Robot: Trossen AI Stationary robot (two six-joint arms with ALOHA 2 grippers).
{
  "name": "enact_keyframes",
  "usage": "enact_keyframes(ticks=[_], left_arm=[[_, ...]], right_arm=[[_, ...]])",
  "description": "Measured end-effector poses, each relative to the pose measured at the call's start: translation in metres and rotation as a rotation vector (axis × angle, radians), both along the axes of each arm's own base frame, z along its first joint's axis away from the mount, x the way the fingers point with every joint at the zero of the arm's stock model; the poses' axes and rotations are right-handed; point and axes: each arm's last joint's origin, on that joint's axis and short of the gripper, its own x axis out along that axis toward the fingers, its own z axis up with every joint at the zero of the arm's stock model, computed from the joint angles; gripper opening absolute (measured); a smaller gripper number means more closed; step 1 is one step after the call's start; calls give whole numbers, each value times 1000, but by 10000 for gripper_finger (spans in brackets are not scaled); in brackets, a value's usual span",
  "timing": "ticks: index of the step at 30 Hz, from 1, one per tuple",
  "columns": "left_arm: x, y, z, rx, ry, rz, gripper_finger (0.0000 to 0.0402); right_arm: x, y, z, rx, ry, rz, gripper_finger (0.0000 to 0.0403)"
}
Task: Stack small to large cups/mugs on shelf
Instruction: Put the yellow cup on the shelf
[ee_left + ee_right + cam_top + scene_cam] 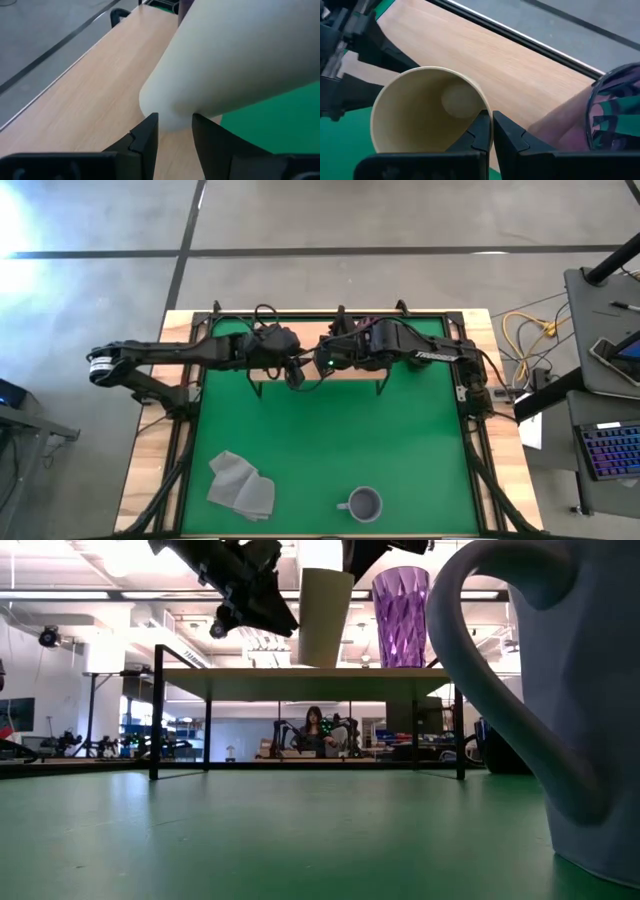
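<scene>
My right gripper (487, 125) is shut on the tan handleless cup (325, 615), which stands mouth up over the middle of the light-wood shelf (250, 675), left of the purple tumbler (400, 615) standing on the board. The cup's base is at the board or just above it; I cannot tell which. My left gripper (175, 132) is open, its fingertips right at the cup's base from the shelf's left end. A lavender-grey mug (362, 503) stands on the green mat near the front edge. My right gripper pinches the tan cup's rim (481, 111), one finger inside the cup and one outside. The fingers come from above, slanting down. The cup stays nearly upright below them. My left gripper's open fingertips (150, 127) stand against the cup's bottom edge (170, 122); whether they touch it I cannot tell.
A grey folded cloth (240, 485) lies on the mat at the near left. The shelf's black legs (157, 710) stand on the mat's far part. Both arms crowd over the shelf's middle (320, 360). The lavender mug (560, 690) fills the low view's right side.
</scene>
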Motion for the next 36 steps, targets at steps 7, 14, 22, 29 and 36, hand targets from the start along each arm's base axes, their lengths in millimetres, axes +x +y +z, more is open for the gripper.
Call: enact_keyframes(ticks=[7,14,22,29,36], left_arm=[[9,6,-9,-3,17,-25,105],[14,7,-15,-12,31,-35,105],[13,9,-14,-11,26,-30,105],[13,13,-14,-9,21,-14,105],[14,16,-11,-18,-18,-21,105]], right_arm=[[0,-9,1,32,-2,9,21],[1,-15,1,24,4,15,58],[0,-19,2,-31,19,14,96],[-7,-19,11,-58,4,15,112],[-25,-20,35,-129,-71,5,111]])
